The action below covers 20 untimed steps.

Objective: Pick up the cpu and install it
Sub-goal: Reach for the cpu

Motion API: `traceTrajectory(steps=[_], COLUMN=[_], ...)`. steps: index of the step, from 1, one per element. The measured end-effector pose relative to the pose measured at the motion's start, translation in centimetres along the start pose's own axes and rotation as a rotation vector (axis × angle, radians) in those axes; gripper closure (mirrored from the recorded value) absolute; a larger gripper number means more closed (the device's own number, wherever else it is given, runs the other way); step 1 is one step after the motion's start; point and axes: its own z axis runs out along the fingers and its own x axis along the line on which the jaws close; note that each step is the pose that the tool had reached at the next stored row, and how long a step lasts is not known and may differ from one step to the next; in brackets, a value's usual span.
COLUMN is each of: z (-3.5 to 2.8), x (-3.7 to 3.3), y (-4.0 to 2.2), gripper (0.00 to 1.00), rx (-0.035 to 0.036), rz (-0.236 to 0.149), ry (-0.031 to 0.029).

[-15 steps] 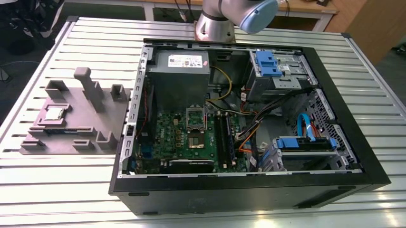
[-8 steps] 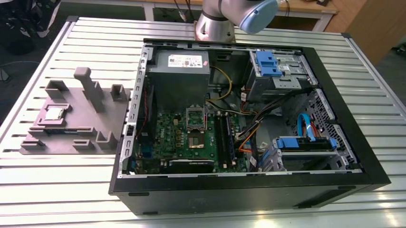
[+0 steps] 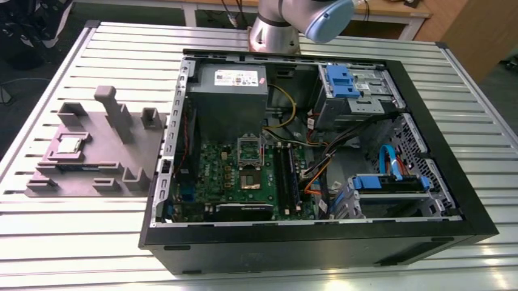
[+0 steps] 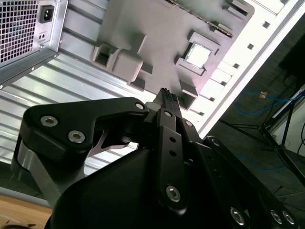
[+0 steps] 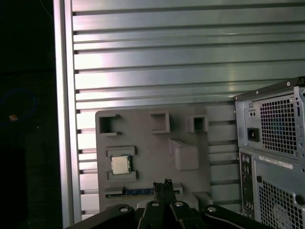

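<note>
You are looking at an end effector (image 5: 164, 183) that is hovering above the grey fixture tray (image 5: 152, 148), well clear of it. Its fingertips are drawn together and are gripping nothing. The cpu (image 5: 120, 164) is lying flat in its recess on that tray, silver top up. It is sitting to one side of the fingertips' line, not beneath it. In the exterior view the tray is sitting at that view's left, outside the open computer case (image 3: 324, 233).

Risks, as judged:
- The end effector is not lined up over the chip, so a descent from this offset would be landing on the recess walls, or on the tray's raised blocks close by.
- Closed fingertips cannot straddle the chip, and pressing down on its top would be loading it against the tray.
- The chip is thin and smooth, so an uneven pinch is likely to be tilting it or letting it slip.
- The socket (image 3: 249, 177) on the green motherboard (image 3: 218, 170) is sitting deep inside the case with cables beside it, leaving little room for error.

The tabletop (image 3: 81, 230) is slatted aluminium and is throwing glare. Beyond its edge you are seeing dark floor and loose blue cables (image 4: 248, 107).
</note>
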Motion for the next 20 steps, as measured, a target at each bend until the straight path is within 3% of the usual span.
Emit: traceTrajectory(steps=[20], z=[0.00], x=[1.42], y=[-0.11], gripper=[0.90], rx=[0.0000], rz=[0.000], ry=[-0.0001])
